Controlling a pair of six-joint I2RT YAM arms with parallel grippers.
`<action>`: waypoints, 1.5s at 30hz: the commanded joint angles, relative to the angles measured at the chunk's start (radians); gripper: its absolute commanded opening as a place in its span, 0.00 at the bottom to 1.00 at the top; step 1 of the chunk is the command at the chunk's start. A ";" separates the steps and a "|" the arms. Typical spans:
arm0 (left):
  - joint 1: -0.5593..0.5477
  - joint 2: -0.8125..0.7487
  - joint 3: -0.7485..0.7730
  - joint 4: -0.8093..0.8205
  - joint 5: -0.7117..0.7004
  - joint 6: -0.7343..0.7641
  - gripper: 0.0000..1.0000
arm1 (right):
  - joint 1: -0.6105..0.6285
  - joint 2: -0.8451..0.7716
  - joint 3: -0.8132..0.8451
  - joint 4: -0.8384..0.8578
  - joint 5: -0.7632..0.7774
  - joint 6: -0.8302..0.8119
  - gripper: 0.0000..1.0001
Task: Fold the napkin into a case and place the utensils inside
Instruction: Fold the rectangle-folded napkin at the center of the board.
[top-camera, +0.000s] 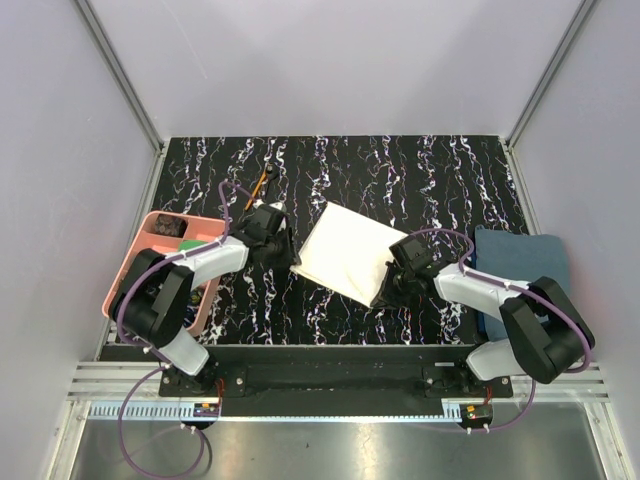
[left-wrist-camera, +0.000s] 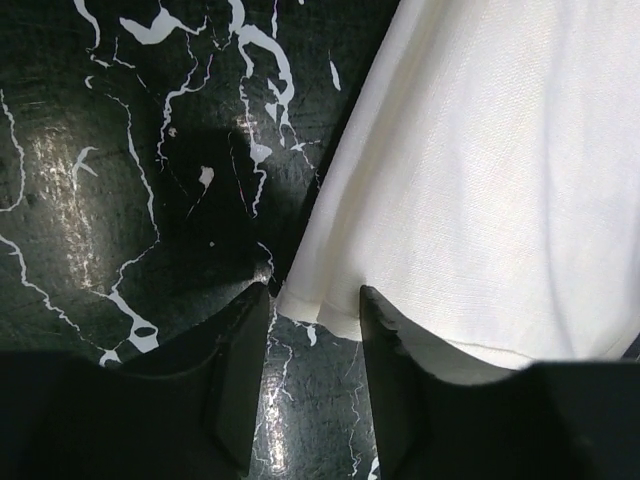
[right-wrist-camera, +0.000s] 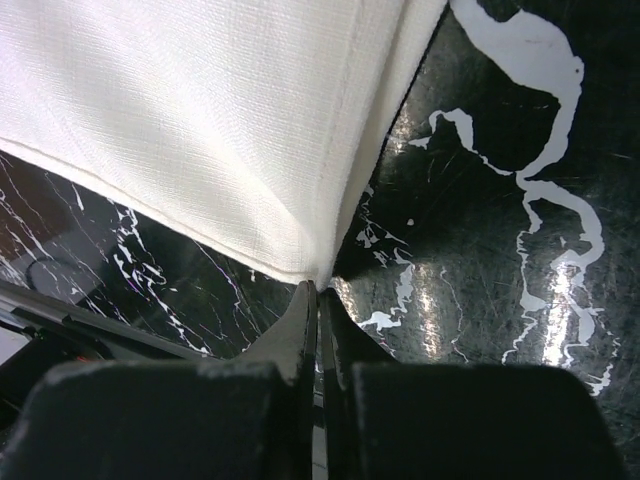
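So what we're looking at: the black marbled surface (top-camera: 420, 170) has a pink tray (top-camera: 128, 268) over at 9 o'clock, with a dark lump and a bit of green in its compartments. We can't tell what those are. At 3 o'clock there's one blue-grey towel (top-camera: 522, 262), partly under the right arm. One orange-handled stick (top-camera: 264, 186) lies at roughly 11 o'clock from the middle, just behind the left arm's wrist. Nothing sits on the cloth itself; the two arms are the only things crowding it.

The napkin (top-camera: 345, 252) is bang in the middle of the surface, spread out as a tilted square, well apart from the tray and the towel's edge.

The left fingers (left-wrist-camera: 255, 320) are at the napkin's corner at around 9 o'clock. In the wrist view they stand apart, with that corner poking into the gap between them and not pinched.

The right fingers (right-wrist-camera: 318, 305) are at the corner near 5 o'clock. They're pressed together, clamped on the very tip of the cloth, which lies away from them on the surface.

Count as we see it: one napkin, one tray, one towel, one stick, two sets of fingers.
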 joint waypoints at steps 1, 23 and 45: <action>-0.002 -0.052 -0.013 0.031 -0.009 0.006 0.40 | 0.006 -0.004 0.016 -0.016 0.035 -0.024 0.00; -0.002 -0.019 -0.008 0.089 0.065 -0.011 0.13 | 0.004 -0.042 0.064 -0.011 0.003 -0.038 0.40; -0.057 -0.096 0.014 0.002 -0.056 -0.019 0.07 | -0.025 0.029 0.061 -0.006 0.021 -0.082 0.61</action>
